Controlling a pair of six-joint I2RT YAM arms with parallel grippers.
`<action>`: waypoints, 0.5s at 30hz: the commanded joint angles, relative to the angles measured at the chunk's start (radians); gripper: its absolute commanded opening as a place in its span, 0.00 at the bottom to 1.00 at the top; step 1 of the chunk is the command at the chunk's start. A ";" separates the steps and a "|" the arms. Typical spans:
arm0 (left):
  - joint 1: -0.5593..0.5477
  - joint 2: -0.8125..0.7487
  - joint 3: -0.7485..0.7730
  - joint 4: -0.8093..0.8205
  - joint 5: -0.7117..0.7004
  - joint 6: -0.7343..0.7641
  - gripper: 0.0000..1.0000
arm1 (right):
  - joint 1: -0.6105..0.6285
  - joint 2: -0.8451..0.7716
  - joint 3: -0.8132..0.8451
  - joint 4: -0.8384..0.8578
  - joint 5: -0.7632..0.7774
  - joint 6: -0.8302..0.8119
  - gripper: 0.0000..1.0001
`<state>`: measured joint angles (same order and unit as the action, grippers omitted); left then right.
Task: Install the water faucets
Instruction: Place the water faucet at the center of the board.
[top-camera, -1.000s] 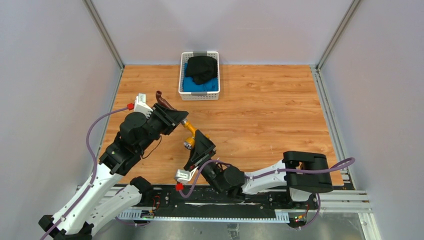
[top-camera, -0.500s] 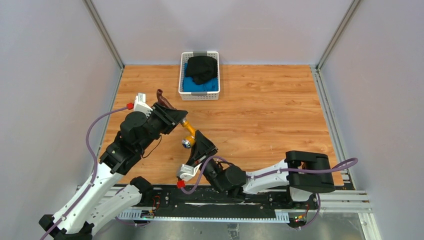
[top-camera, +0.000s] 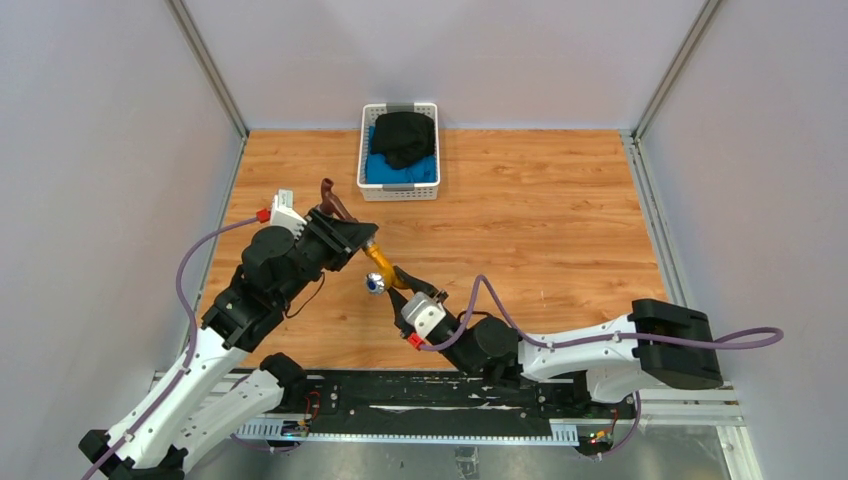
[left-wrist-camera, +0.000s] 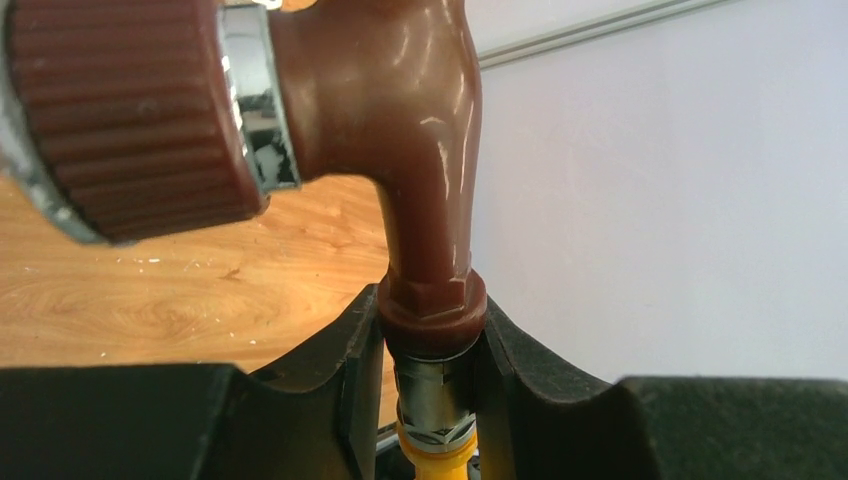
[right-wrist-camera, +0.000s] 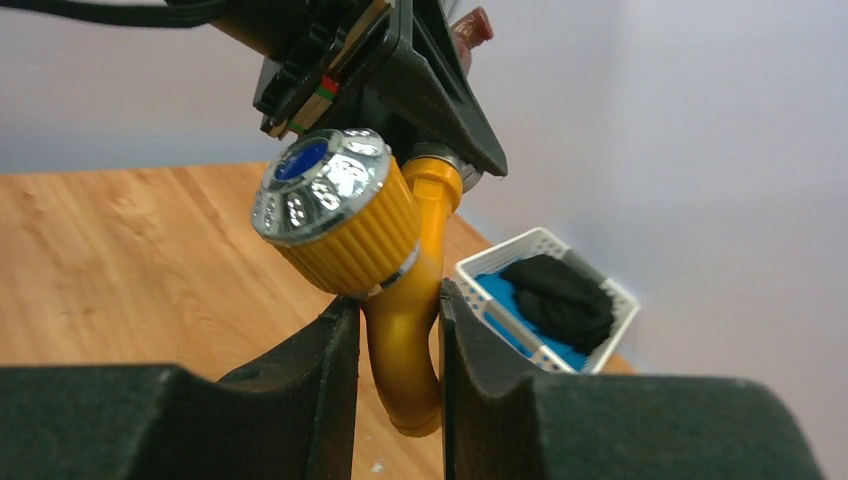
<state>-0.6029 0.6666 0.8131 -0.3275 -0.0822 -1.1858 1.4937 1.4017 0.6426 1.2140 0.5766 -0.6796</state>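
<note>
Over the table (top-camera: 540, 230), left claw (left-wrist-camera: 430, 350) pinches brown faucet (left-wrist-camera: 425, 180), right claw (right-wrist-camera: 398, 320) yellow faucet (right-wrist-camera: 345, 235), joined end-to-end, slanting near-right

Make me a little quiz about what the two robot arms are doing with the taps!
1. True or false: the right gripper is shut on the yellow faucet.
2. Pick one. What does the left gripper hold? A: the brown faucet. B: a spoon. C: nothing.
3. What colour is the spot in the middle of the yellow faucet's knob?

Key: 1 true. 2 A. 3 blue.
</note>
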 joint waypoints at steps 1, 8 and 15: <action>-0.004 -0.037 -0.014 0.110 0.021 -0.008 0.00 | -0.037 -0.062 -0.003 0.016 -0.023 0.404 0.00; -0.003 -0.046 -0.012 0.086 -0.005 0.001 0.00 | -0.046 -0.098 -0.024 -0.069 0.035 0.428 0.22; -0.003 -0.005 0.082 -0.093 -0.109 0.108 0.00 | -0.054 -0.343 -0.159 -0.421 0.102 0.422 0.63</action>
<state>-0.6044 0.6518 0.8150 -0.3714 -0.1268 -1.1496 1.4586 1.1969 0.5556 0.9848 0.5842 -0.3218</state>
